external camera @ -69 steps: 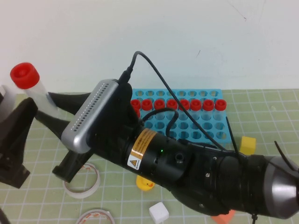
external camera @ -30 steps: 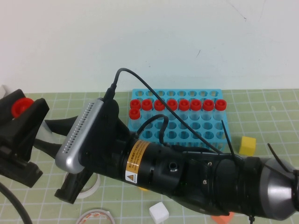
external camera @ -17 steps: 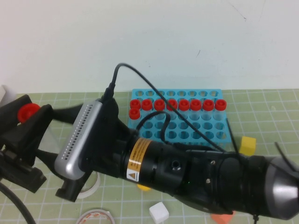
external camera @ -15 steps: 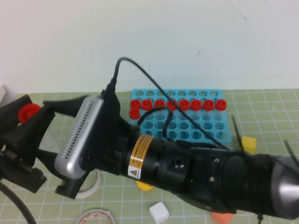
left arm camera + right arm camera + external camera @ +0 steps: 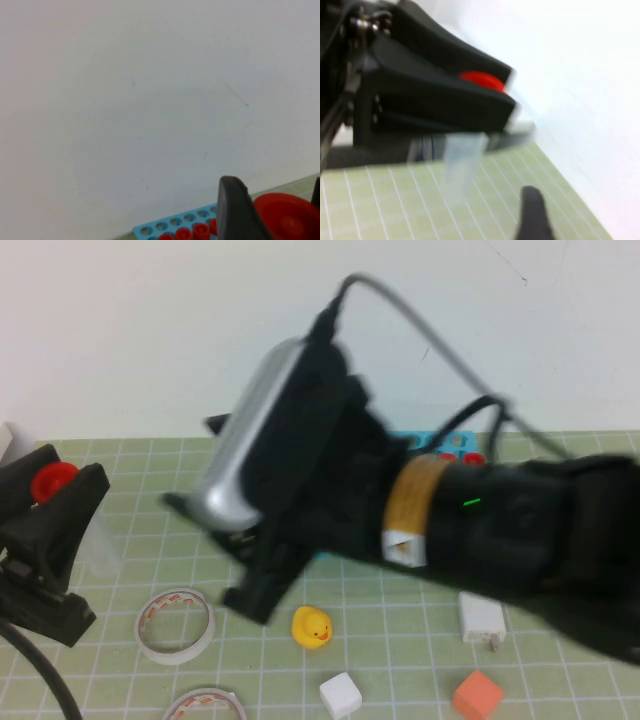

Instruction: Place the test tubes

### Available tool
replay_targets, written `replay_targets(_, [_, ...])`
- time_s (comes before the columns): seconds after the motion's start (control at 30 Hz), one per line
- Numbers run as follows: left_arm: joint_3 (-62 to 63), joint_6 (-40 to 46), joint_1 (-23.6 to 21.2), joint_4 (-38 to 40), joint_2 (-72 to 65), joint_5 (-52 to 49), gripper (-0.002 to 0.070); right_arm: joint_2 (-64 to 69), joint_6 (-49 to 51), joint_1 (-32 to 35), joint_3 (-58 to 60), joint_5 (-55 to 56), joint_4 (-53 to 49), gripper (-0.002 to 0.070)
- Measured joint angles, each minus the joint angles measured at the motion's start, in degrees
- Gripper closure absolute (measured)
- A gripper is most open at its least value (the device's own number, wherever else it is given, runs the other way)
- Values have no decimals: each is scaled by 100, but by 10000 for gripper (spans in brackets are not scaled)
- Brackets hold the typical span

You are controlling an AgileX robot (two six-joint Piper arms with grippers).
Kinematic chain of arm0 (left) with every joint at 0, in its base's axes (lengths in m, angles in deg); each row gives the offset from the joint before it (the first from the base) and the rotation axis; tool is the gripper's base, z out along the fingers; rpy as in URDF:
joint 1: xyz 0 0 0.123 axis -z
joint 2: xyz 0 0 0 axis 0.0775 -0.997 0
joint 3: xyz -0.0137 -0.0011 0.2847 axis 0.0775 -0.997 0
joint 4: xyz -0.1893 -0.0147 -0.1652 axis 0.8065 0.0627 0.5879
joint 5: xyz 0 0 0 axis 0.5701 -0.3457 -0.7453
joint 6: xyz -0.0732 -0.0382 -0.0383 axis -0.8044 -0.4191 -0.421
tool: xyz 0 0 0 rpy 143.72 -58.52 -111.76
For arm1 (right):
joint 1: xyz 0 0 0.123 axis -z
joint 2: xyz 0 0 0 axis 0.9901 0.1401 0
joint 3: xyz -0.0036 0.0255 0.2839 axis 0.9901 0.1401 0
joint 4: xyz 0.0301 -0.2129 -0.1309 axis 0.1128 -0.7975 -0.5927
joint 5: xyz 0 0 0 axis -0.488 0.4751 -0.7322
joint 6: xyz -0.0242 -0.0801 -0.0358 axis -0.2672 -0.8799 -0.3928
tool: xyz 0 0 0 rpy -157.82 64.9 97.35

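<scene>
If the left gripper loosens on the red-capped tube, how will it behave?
The test tube, pinched near its cap by the left gripper at far left, looks smooth, probably slippery. Round, so likely rolls. Right gripper hovers raised, centre.

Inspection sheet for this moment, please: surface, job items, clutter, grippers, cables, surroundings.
Surface: green grid mat, no spills seen.
Job's things: red-capped test tube, held by the left gripper; blue rack with capped tubes, mostly hidden behind the right arm in the high view.
Clutter: tape rolls, yellow duck, white cube, orange cube, white plug.
Grippers: left gripper at the mat's left side, jaws shut on the test tube; right gripper raised over the middle, jaws open and empty.
Cables: black cable by the left arm; grey cable on the right wrist camera.
Surroundings: white wall; nothing else seen.
</scene>
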Motion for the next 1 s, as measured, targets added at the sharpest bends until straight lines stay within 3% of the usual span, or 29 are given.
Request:
replay_targets(0.3, [0,-10,0,32,0,-158,414,-1805,-369,0,0,-2631,21,591])
replay_targets(0.37, [0,-10,0,44,0,-158,414,-2222,-608,0,55,-3019,21,637])
replay_targets(0.67, [0,-42,0,44,0,-158,414,-3846,-841,0,1412,-3620,13,675])
replay_targets(1.0, [0,48,0,-351,0,278,414,-5864,18,0,2464,-5003,-182,675])
